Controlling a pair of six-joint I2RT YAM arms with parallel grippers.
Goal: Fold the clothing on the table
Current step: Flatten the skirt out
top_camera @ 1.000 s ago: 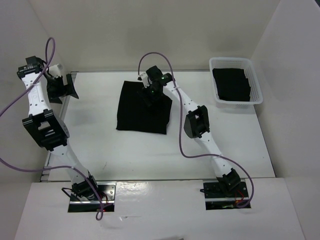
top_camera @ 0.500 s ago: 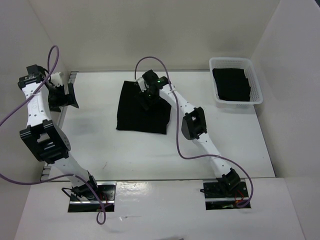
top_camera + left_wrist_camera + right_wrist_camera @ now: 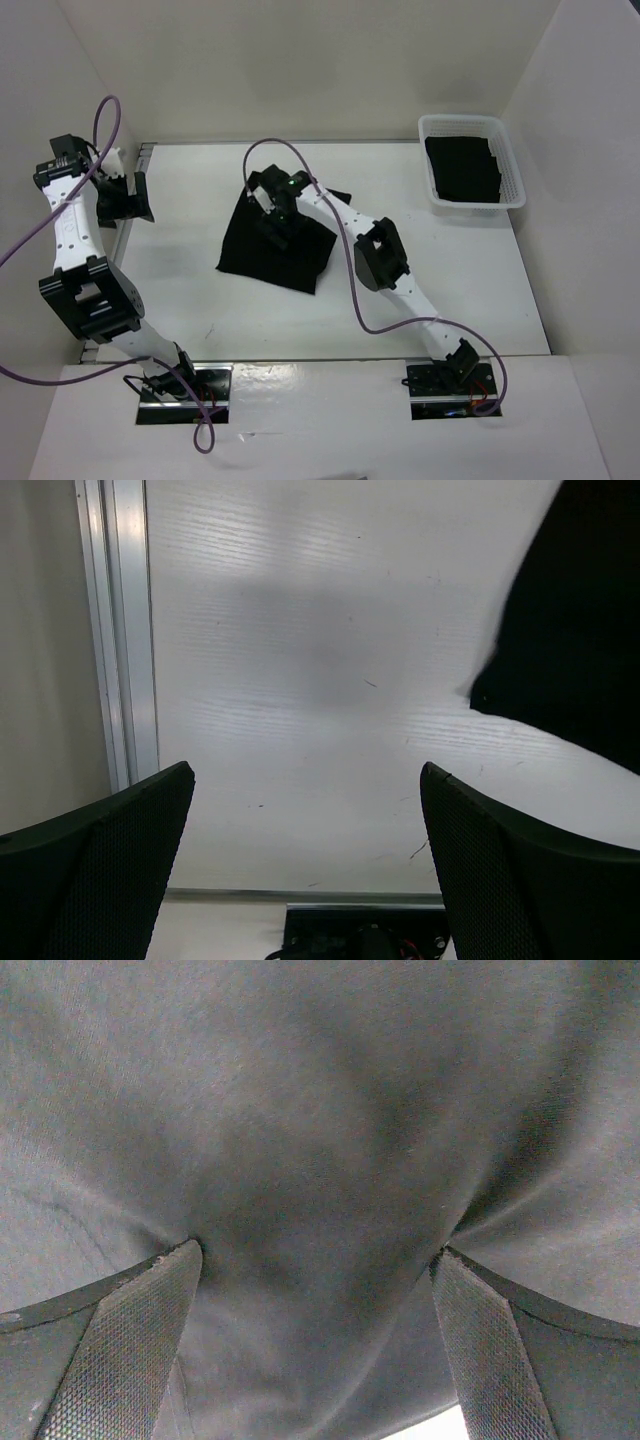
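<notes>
The clothing [image 3: 255, 255] is a flat black piece lying skewed at the middle back of the white table [image 3: 450, 290]. My right gripper [image 3: 277, 220] sits on top of it, near its far half. In the right wrist view the gripper [image 3: 318, 1250] is open, its fingers spread wide and pressed down into the dark fabric [image 3: 300, 1080], which puckers around the fingertips. My left gripper [image 3: 128, 200] hangs at the table's left edge, open and empty. In the left wrist view it [image 3: 305, 775] is over bare tabletop [image 3: 300, 630], with a corner of the clothing [image 3: 580, 630] at the right.
A white lattice basket [image 3: 510, 195] with black garments inside stands at the back right. White walls close in the left, back and right sides. A grey metal rail [image 3: 125, 630] runs along the table's left edge beside my left gripper.
My right gripper has moved left and toward me while pressed on the clothing, dragging it leftward and turning it askew. The left arm has barely shifted.
</notes>
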